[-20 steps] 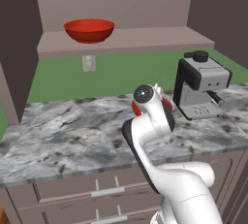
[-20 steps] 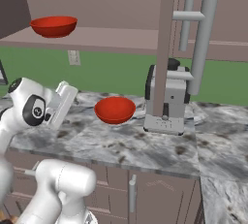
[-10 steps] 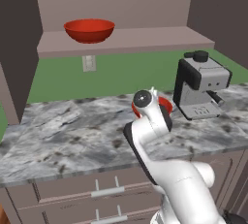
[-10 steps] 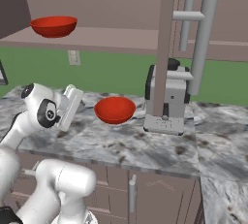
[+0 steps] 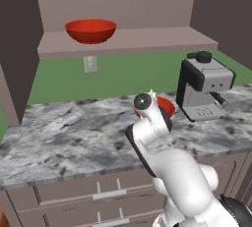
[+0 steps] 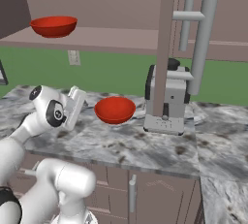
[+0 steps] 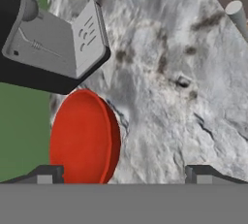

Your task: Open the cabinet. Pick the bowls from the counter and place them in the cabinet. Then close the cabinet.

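We read this as the second pick: one bowl already up, one left to fetch.

Nearest us, the arm folds up from the base, elbow bent, the forearm tilted forward over the worktop (image 6: 121, 148). The wrist sits low, just above the stone.

The pincer (image 7: 123, 173) points along the slab. In the hand view its two tips stand wide apart, nothing between them, so we take it as released and empty.

Just ahead of it, the remaining red bowl (image 6: 115, 109) rests on the worktop, beside the coffee machine (image 6: 167, 99) on the arm's side. The bowl lies off toward one tip, not centred in the gap.

Next move, as we judge it: shift until the bowl's rim lies between the tips, then come in and close on the rim.

Farther back and above the coffee machine, the cabinet (image 5: 123, 42) stands open. The other bowl (image 5: 91, 30) sits on its bottom board.
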Motion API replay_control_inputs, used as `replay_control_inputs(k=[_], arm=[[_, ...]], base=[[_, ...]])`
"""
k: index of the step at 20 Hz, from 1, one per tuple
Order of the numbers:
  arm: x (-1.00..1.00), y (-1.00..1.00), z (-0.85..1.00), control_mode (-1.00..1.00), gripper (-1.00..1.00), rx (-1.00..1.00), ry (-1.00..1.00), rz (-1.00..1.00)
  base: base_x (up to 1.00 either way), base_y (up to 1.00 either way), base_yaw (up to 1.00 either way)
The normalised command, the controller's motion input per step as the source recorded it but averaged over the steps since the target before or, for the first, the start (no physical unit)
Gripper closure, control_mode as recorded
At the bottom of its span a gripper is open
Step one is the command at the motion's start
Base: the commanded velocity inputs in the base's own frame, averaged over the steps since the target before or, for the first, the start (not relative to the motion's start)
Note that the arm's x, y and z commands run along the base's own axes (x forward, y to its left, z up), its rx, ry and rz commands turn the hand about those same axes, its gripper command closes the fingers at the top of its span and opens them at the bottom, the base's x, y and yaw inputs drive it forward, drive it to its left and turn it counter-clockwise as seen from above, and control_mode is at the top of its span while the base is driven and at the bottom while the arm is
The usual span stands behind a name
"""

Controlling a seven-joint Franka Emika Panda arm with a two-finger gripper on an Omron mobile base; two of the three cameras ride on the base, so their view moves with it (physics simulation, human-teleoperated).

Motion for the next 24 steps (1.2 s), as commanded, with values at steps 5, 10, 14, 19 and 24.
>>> replay_control_inputs(k=[5, 10, 14, 19, 24], arm=[[0.40, 0.09, -0.10, -1.00, -1.00, 0.00, 0.00, 0.00], [0.31, 0.04, -0.14, -1.00, -1.00, 0.00, 0.00, 0.00], [0.18, 0.04, -0.18, -1.00, -1.00, 0.00, 0.00, 0.00], [0.10, 0.01, -0.22, -1.00, -1.00, 0.00, 0.01, 0.00], [0.15, 0.00, -0.20, -1.00, -1.00, 0.00, 0.02, 0.00]], base=[[0.00, 0.00, 0.00], [0.00, 0.00, 0.00], [0.00, 0.00, 0.00], [0.00, 0.00, 0.00], [0.00, 0.00, 0.00]])
